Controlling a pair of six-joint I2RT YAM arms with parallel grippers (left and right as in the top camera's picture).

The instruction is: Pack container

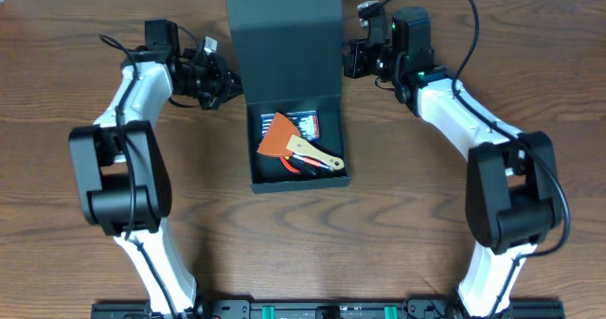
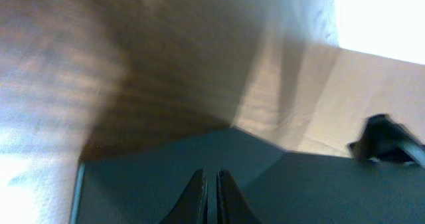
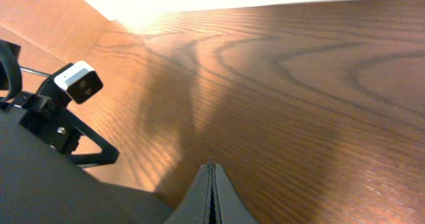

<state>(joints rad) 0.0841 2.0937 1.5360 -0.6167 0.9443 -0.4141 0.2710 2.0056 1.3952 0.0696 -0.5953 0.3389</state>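
Closest of all, the dark fingers of the left claw are seen at the bottom of the left wrist view. They are held almost together, with only a thin line between them, and nothing is gripped. The dark green lid is spread out right under them.

The container is placed in the middle of the table, between the two arms. Its lid is tipped up and back at the far side, so the box is left open. An orange scraper with a pale wooden handle is laid inside, on top of a red-handled tool. A small pack with a red and white label is tucked behind them.

From above, the left claw is seen just beside the left edge of the lid. The right claw is seen just beside the right edge. Whether the lid is touched cannot be told.

In the right wrist view, the right claw is pressed fully together into one point. Brown wood grain is seen past it, and the left arm's white camera is seen across the lid.
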